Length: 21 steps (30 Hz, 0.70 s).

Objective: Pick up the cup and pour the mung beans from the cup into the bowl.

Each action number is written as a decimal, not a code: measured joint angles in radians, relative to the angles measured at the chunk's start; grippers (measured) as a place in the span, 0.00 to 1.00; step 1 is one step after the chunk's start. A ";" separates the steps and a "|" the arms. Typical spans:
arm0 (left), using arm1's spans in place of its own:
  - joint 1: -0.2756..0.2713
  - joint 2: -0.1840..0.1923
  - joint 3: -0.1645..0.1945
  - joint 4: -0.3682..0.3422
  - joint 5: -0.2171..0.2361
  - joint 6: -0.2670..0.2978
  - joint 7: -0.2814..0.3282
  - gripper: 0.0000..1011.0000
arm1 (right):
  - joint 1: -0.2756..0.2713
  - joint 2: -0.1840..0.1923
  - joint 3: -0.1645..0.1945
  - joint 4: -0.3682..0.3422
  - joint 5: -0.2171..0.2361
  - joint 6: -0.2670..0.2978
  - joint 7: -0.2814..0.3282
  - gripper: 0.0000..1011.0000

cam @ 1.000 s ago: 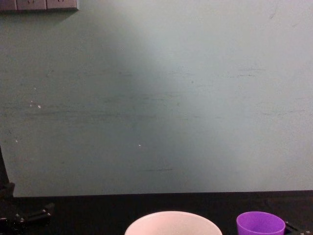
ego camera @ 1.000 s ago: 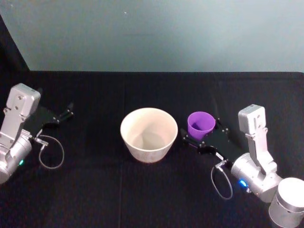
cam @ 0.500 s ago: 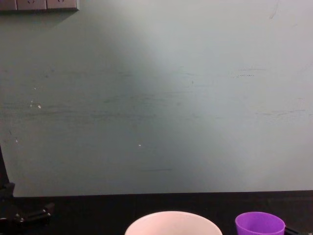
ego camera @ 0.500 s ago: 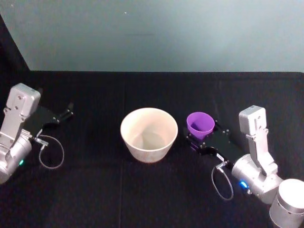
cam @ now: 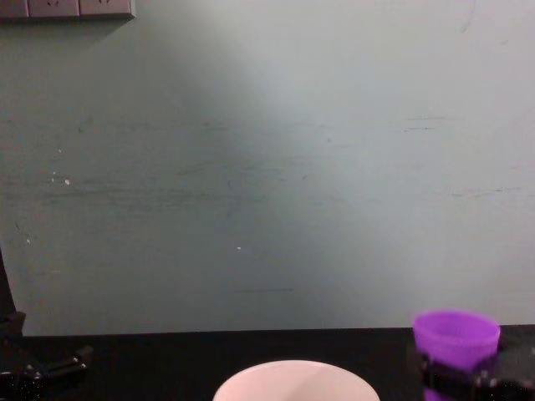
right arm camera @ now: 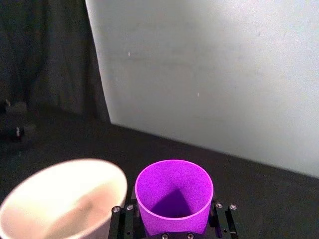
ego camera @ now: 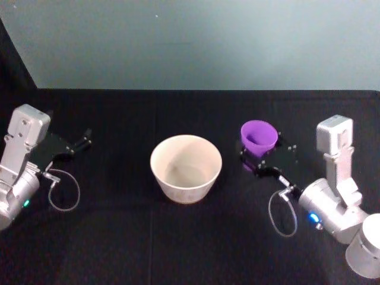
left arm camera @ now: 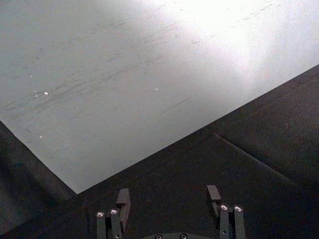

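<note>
Head view as guide: with the right pincer [ego camera: 260,152] pinching the cup [ego camera: 259,134] upright, right of the bowl [ego camera: 185,187] and apart from it, carry level over the rim, then tip slowly toward the middle; left pincer [ego camera: 85,140] spread, parked at the left of the bench [ego camera: 178,237].

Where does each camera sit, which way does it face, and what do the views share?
Head view: high, looking down at the table; left claw parked at left, right claw gripping the cup right of the bowl.
Chest view: low, facing the wall across the table; a claw at each lower corner.
Left wrist view: behind the open left claw, facing table and wall.
Right wrist view: behind the right claw, facing cup and bowl.
Shared: head, chest and right wrist views show cup and bowl.
</note>
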 joint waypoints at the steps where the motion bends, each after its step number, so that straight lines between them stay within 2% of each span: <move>1: 0.000 0.000 0.000 0.000 0.000 0.000 0.000 0.99 | -0.001 0.001 0.003 -0.008 0.005 0.001 0.000 0.73; 11: 0.000 0.000 0.000 0.000 0.000 0.000 0.000 0.99 | -0.010 0.013 0.024 -0.109 0.053 0.030 0.006 0.73; 21: 0.000 0.000 0.000 0.000 0.000 0.000 0.000 0.99 | -0.007 0.014 0.020 -0.114 0.057 0.045 0.002 0.73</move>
